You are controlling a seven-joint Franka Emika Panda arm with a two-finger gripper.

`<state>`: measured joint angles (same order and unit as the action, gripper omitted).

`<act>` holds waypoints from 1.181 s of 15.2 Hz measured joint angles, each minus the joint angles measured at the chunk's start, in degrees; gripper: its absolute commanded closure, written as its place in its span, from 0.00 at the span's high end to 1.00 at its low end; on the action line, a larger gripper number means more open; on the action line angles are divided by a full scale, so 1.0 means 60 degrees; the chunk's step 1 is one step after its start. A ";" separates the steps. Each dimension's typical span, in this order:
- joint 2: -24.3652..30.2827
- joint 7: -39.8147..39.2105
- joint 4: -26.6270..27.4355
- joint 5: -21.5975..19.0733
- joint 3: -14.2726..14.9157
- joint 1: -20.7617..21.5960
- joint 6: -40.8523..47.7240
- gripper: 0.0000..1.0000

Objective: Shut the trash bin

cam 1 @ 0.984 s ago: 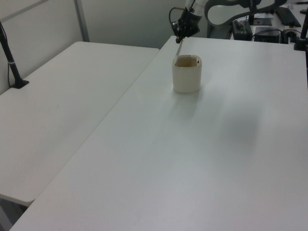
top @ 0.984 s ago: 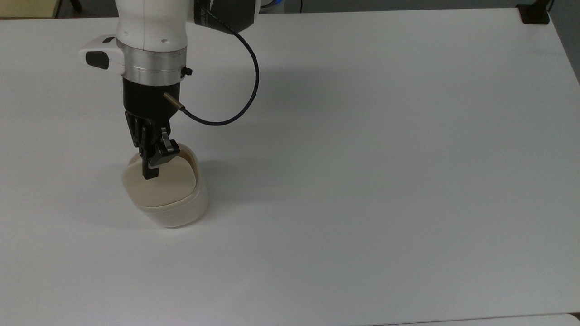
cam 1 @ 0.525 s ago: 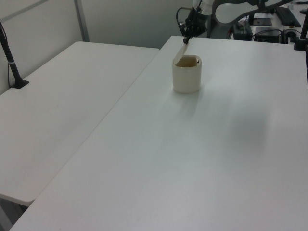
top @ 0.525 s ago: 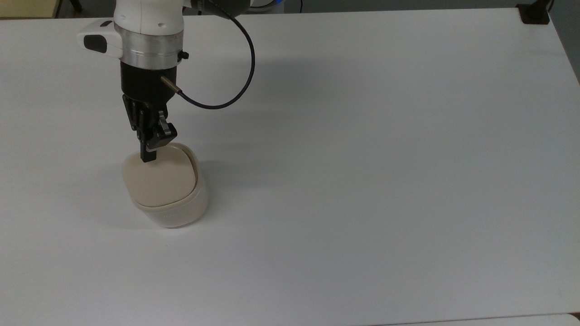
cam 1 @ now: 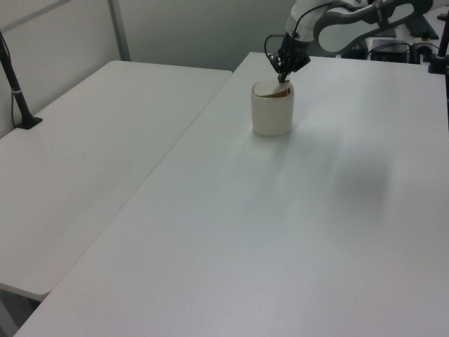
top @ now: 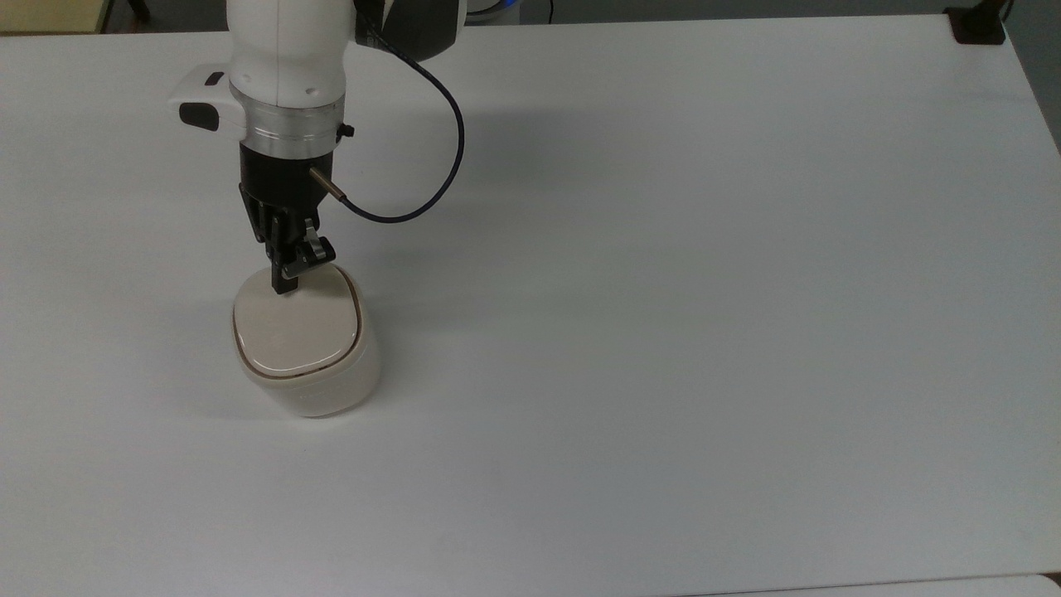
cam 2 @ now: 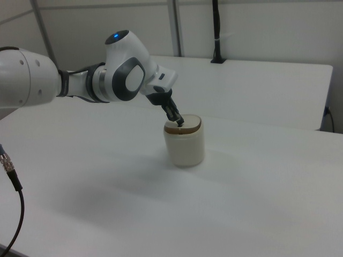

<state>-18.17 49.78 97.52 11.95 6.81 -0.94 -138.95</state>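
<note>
Your trash bin (top: 308,373) stands upright on the white worktop (top: 663,290), toward the top view's left and in its lower half; in the left view it sits near the far end of the nearer worktop, close to the seam with the second worktop (cam 1: 91,140) beside it. Its beige lid (top: 298,327) lies nearly flat in the rim in the top view, with a thin dark line running around its edge; in the left view the lid looks slightly tilted, its right side a little higher. Your hand (top: 284,286) comes down from above with its fingers drawn together into one narrow black tip, gripping nothing, and that tip rests on the lid near the edge closest to the arm. A dark cable (top: 431,133) loops out from the wrist to the top view's right. In the right view the arm (cam 2: 80,80) reaches in from the right view's left, angled down to the bin's top.
</note>
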 measured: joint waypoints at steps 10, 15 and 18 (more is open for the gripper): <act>-0.0009 -0.0015 0.0338 0.0192 0.0000 -0.0056 -0.0001 0.00; -0.0009 -0.0016 0.0360 0.0339 -0.0002 -0.0032 -0.0001 0.00; -0.0003 -0.0016 0.0361 0.0339 -0.0002 -0.0038 -0.0001 0.00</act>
<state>-18.19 49.68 99.68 13.98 6.79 -1.17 -138.96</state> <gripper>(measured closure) 0.991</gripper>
